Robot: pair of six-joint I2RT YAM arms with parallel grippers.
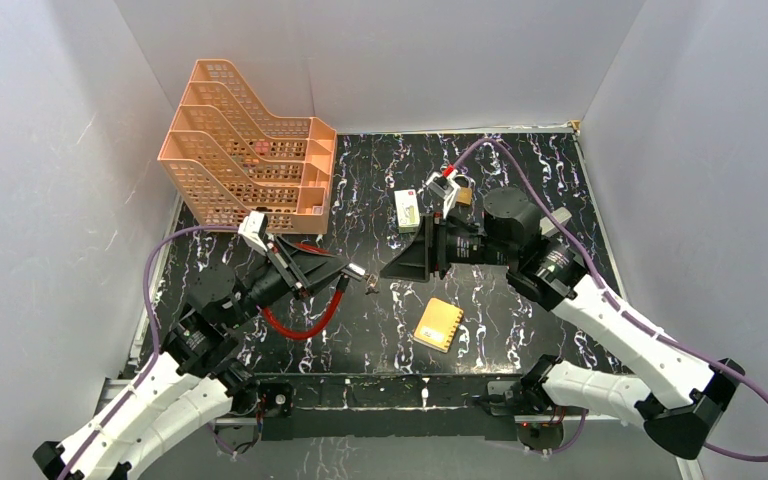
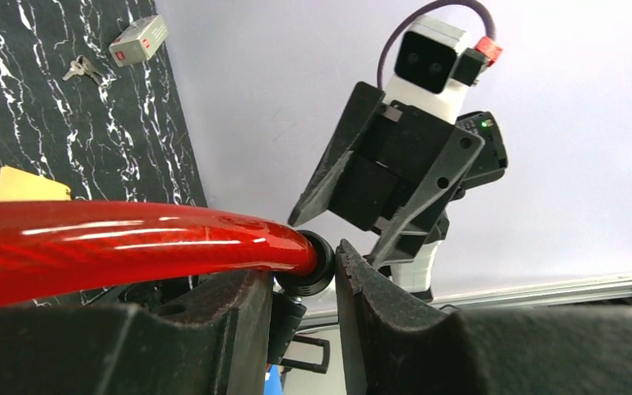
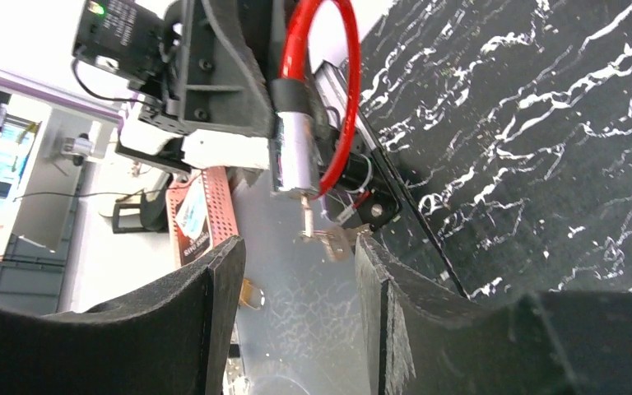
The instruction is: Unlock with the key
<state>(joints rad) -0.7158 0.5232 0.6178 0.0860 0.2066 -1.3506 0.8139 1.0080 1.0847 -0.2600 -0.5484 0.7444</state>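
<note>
My left gripper [image 2: 304, 271] is shut on the black collar at one end of a red cable loop [image 2: 115, 247], holding it off the table. In the right wrist view the loop's silver lock cylinder [image 3: 290, 156] points at me, and a small key [image 3: 306, 216] sticks out of its end with a second key [image 3: 335, 243] dangling from it. My right gripper [image 3: 298, 247] is open, its fingertips level with the dangling key and nothing clamped between them. From above, the right gripper [image 1: 392, 268] faces the left gripper [image 1: 330, 272] across the key [image 1: 370, 285].
An orange file rack [image 1: 250, 150] stands at the back left. A small white box [image 1: 407, 208] lies behind the right gripper and a yellow pad [image 1: 438, 322] in front of it. Loose keys [image 2: 85, 70] lie beside the box [image 2: 138, 39]. White walls enclose the table.
</note>
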